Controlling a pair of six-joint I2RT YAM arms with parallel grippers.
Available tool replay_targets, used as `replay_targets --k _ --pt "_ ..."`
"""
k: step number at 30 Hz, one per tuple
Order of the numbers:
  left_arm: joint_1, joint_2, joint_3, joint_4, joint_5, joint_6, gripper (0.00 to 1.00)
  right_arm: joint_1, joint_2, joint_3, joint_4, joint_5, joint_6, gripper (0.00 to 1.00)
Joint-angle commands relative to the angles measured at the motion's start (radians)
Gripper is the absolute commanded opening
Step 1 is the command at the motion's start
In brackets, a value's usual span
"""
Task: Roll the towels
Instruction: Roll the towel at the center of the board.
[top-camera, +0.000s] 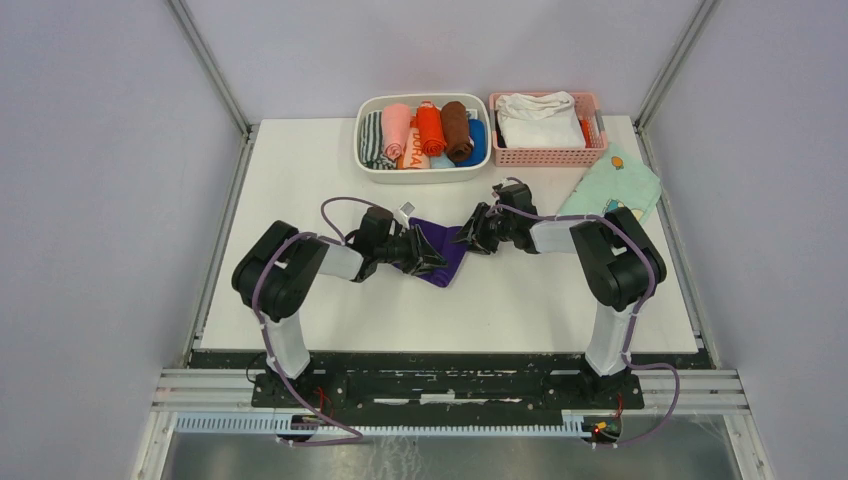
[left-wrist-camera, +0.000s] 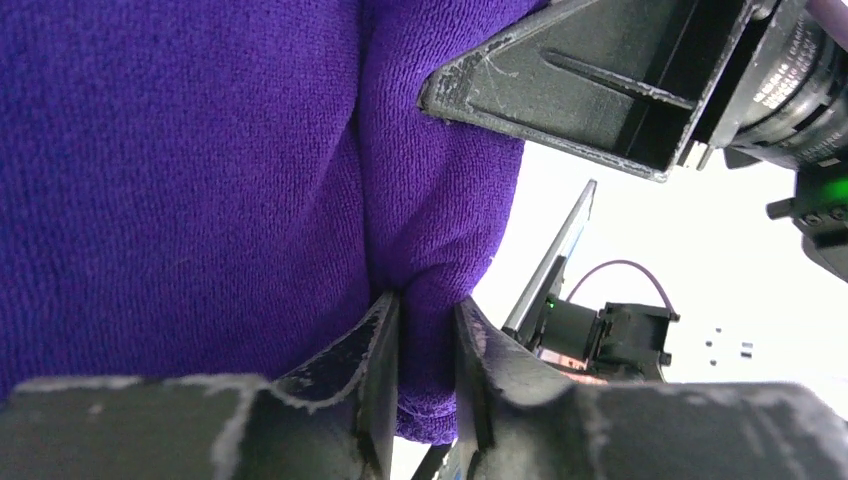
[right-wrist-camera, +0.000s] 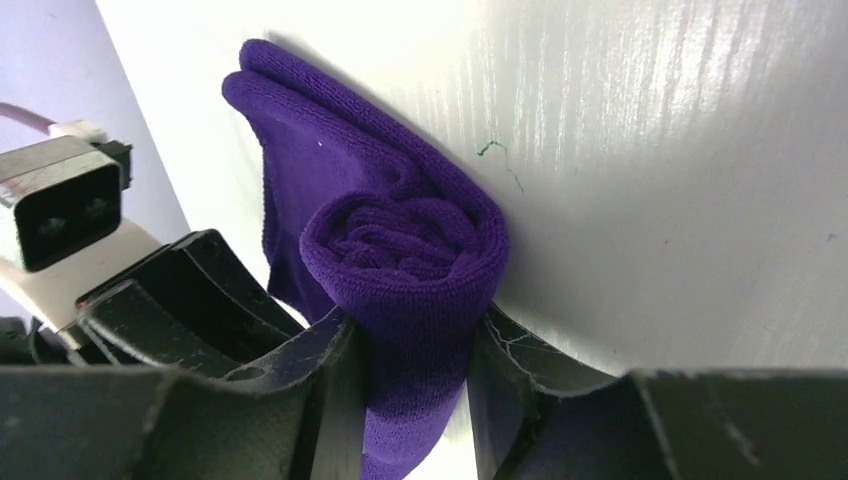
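- Top external view: the purple towel (top-camera: 443, 262) lies mid-worktop (top-camera: 330, 180), between my left jaws and right jaws.
- Left jaws are clenched on the near end of its roll.
- Right jaws grasp the far rolled end from both sides.
- My judgement: hold the loose part taut, turn the coil evenly and keep its edges aligned, or it slackens.

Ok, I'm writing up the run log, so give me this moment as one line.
step: rolling purple towel | left gripper: shut on the near rolled end | right gripper: shut on the far rolled end | roll: partial
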Motion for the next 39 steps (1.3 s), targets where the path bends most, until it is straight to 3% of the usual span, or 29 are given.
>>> replay_targets --k 1,6,10,13,18,27,39 --pt "-0.035 -0.092 -0.005 -0.246 -0.124 0.109 0.37 0.021 -0.051 0.070 -0.263 0.133 -0.127 0.42" --pt "-0.129 -0.241 0.054 -0.494 -0.385 0.238 0.50 0.068 -0.081 0.163 -0.496 0.283 -0.173 0.42" --pt "-0.277 -0.339 0.142 -0.676 -0.756 0.333 0.61 0.092 -0.089 0.223 -0.620 0.368 -0.159 0.42" --pt "-0.388 -0.365 0.190 -0.745 -1.022 0.370 0.66 0.106 -0.091 0.245 -0.663 0.405 -0.140 0.42" --pt "-0.535 -0.324 0.279 -0.786 -1.273 0.438 0.70 0.121 -0.087 0.276 -0.721 0.448 -0.128 0.43" --pt "-0.702 -0.147 0.405 -0.740 -1.478 0.639 0.67 0.129 -0.071 0.297 -0.736 0.440 -0.104 0.45" --pt "-0.745 0.040 0.452 -0.703 -1.501 0.706 0.62 0.128 -0.063 0.307 -0.736 0.424 -0.100 0.46"
